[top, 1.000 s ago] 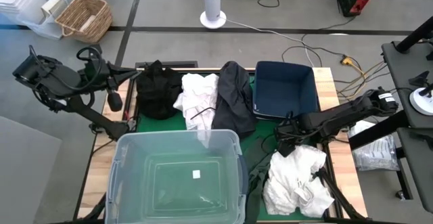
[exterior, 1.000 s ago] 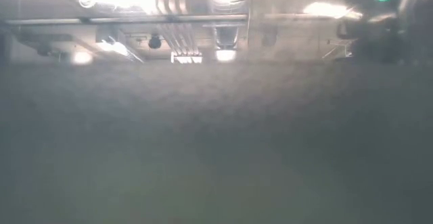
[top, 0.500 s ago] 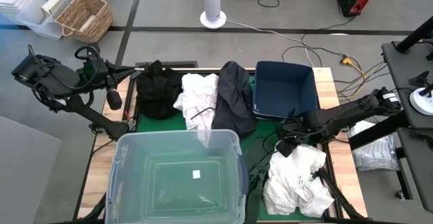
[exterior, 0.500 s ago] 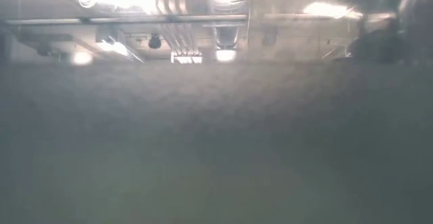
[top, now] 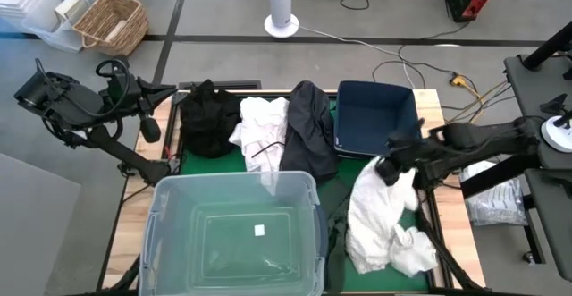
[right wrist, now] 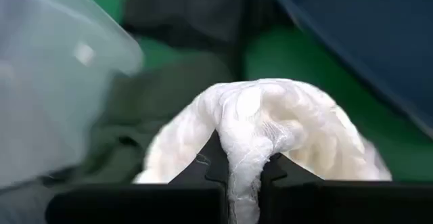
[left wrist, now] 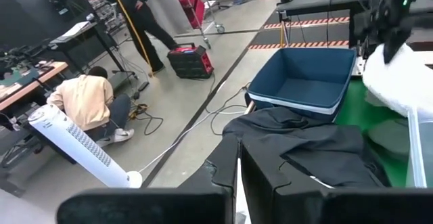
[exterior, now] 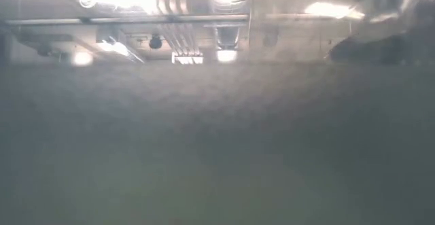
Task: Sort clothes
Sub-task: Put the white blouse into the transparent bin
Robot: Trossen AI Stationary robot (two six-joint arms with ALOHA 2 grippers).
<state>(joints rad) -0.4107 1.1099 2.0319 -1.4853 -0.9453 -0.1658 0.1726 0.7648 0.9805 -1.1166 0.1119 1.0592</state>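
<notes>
My right gripper [top: 394, 167] hangs over the table's right half, shut on a white garment [top: 380, 215] that trails down from it. At the back lie a black garment [top: 207, 117], another white one [top: 261, 131] and a dark navy one [top: 308, 126]. An olive garment [top: 340, 229] lies between the tub and the held white one. My left gripper [left wrist: 239, 183] is shut and holds nothing; it waits beyond the table's left edge [top: 150, 128]. My right gripper pinches a bunched fold of the white garment [right wrist: 243, 153] between its two fingers. The fingers slant downward, coming from the table's right side. The garment's upper part is lifted and hangs slack below the fingers, while its lower end [top: 407, 251] lies on the table.
A clear plastic tub [top: 170, 208] fills the near left of the table and blocks the low view. A dark blue bin [top: 377, 117] stands at the far right. On the floor beyond are a wicker basket [top: 112, 21] and a white fan [top: 281, 5]; people [left wrist: 88, 102] are there too.
My right gripper has risen and tipped upward with the white garment's upper part. The heap has been drawn out into a long hanging shape, and its lower end has stayed on the table.
</notes>
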